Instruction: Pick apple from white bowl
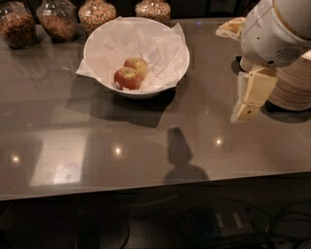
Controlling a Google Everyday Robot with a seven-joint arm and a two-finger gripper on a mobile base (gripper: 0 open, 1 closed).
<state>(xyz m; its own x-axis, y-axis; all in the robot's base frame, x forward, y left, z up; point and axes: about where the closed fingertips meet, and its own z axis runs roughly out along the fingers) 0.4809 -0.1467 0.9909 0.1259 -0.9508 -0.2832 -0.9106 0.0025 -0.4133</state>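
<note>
The white bowl (pixel 99 41) lined with crinkled white paper stands at the back middle of the dark grey table. Two apples lie in it. The deep red apple (pixel 127 79) is at the front left and touches the paler yellow-green apple (pixel 138 65) behind it. My gripper (pixel 243 113) hangs from the white arm (pixel 277 29) at the right. It points down over the table, well to the right of the bowl and a little nearer the front. It holds nothing that I can see.
Several glass jars of dry food (pixel 97 13) line the back edge behind the bowl. A stack of beige paper bowls (pixel 294 87) stands right behind the gripper. A yellowish finger of my gripper shows at the back right. The table's front edge (pixel 155 185) runs across the lower view.
</note>
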